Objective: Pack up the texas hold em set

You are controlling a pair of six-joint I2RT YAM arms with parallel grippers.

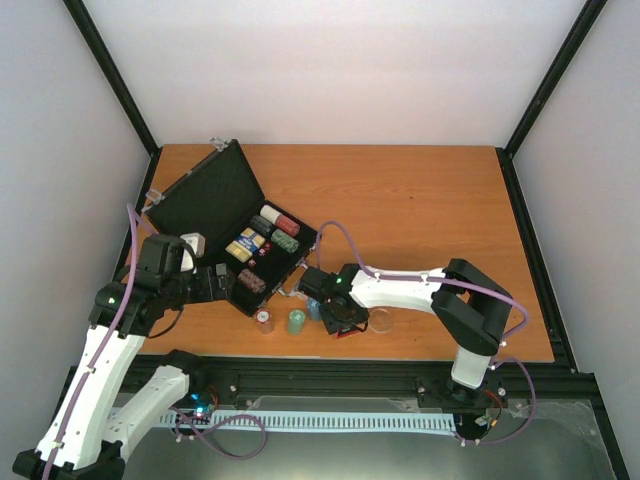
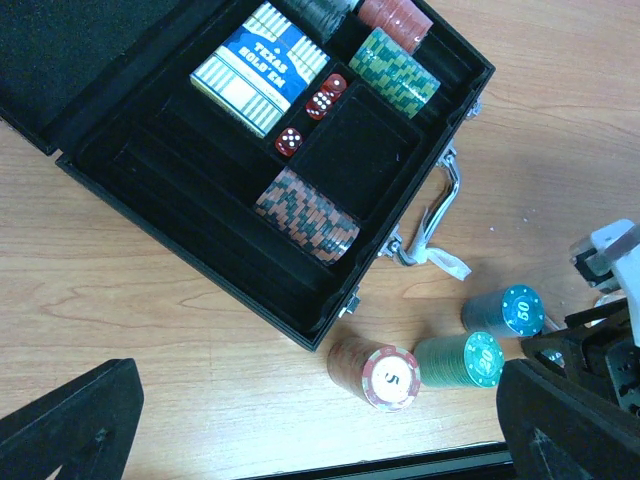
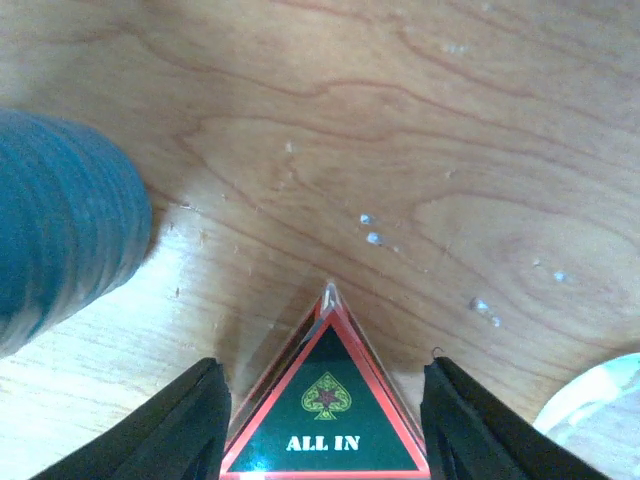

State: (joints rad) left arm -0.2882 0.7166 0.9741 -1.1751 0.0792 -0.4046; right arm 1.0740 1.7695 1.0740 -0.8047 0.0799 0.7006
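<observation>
The black case [image 1: 205, 195] lies open at the table's left. In the left wrist view it holds a card deck [image 2: 260, 68], red dice [image 2: 310, 115] and chip stacks [image 2: 305, 215]. A red stack [image 2: 375, 372], a green stack [image 2: 460, 360] and a blue stack [image 2: 505, 312] lie on the table in front of it. My left gripper [image 2: 320, 440] is open and empty above the case's near left edge. My right gripper [image 3: 327, 380] is partly open around the black "ALL IN" triangle [image 3: 325, 420], its pads at the lower corners, low over the table. The clear disc [image 1: 381, 321] lies just to its right.
The blue stack [image 3: 60, 250] lies close to the left of my right gripper. The case's silver handle [image 2: 435, 215] faces the loose stacks. The table's near edge [image 1: 400, 358] runs just in front of the stacks. Bare wood fills the table's far right.
</observation>
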